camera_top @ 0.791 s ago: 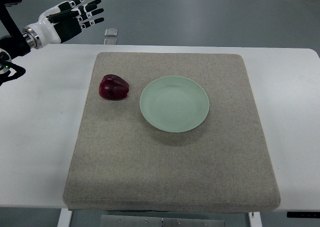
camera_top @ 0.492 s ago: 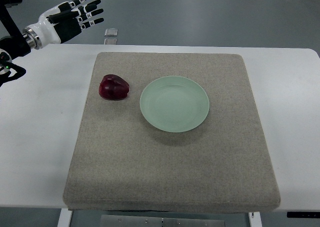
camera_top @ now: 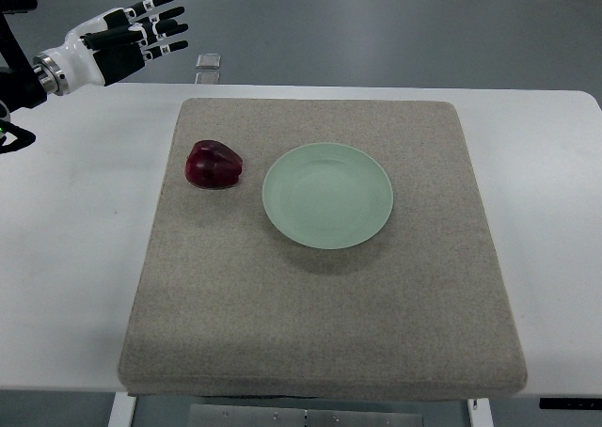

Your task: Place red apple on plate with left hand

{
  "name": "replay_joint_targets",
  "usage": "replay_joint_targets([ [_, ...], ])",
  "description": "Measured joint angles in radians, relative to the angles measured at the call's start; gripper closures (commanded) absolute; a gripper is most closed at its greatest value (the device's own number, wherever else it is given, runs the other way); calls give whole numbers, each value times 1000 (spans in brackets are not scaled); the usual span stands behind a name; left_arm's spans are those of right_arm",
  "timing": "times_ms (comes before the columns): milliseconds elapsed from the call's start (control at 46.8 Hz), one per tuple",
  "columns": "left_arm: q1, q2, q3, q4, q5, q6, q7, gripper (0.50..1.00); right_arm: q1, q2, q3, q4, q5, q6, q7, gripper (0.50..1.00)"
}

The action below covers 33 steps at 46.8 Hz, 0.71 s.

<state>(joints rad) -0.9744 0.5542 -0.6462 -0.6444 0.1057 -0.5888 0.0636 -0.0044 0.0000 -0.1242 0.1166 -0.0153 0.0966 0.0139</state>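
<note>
Here, glossy lumpy red apple point(camera_top: 214, 164), round smooth pale-green plate point(camera_top: 327, 195), coarse felt mat point(camera_top: 320, 305)

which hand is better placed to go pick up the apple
Left. The left hand is in view at the upper left with open fingers, on the same side as the apple, which lies on the mat left of the plate. No right hand shows.
</note>
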Motion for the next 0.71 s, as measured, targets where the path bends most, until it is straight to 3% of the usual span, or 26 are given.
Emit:
replay_joint_targets([
  [428,-52,87,11,-79,586,6,-129,504,0,0,0,0,0,0,0,536],
  [534,-52,151,13,-180,680,7,-190,504,-1,0,0,0,0,0,0,536],
  [705,-49,252,14,-342,737,6,-202,504,0,0,0,0,0,0,0,536],
])
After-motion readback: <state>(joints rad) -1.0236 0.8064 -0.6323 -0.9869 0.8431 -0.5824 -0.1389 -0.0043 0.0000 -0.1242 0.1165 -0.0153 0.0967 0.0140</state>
